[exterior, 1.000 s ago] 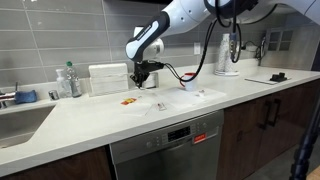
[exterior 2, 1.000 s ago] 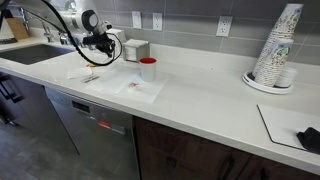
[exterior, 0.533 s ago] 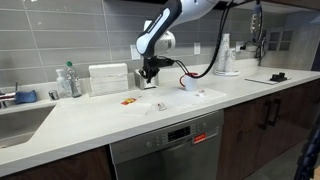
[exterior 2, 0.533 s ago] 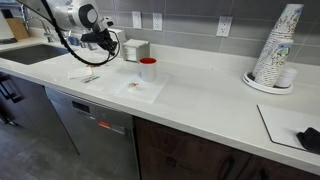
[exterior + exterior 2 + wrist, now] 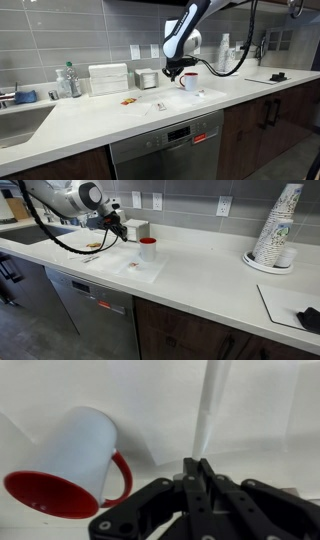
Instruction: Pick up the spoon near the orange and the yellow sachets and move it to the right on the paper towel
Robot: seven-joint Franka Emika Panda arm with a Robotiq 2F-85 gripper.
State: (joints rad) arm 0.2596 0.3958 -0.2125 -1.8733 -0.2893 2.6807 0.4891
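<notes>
While the tool (image 5: 197, 472), closed tight on the spoon (image 5: 207, 405) jutting toward twelve o'clock in the wrist view, hangs above the paper towel (image 5: 262, 420) with the mug (image 5: 70, 465) at nine o'clock, the carry seems nearly done, and the next move calls for lowering gently and releasing.
</notes>
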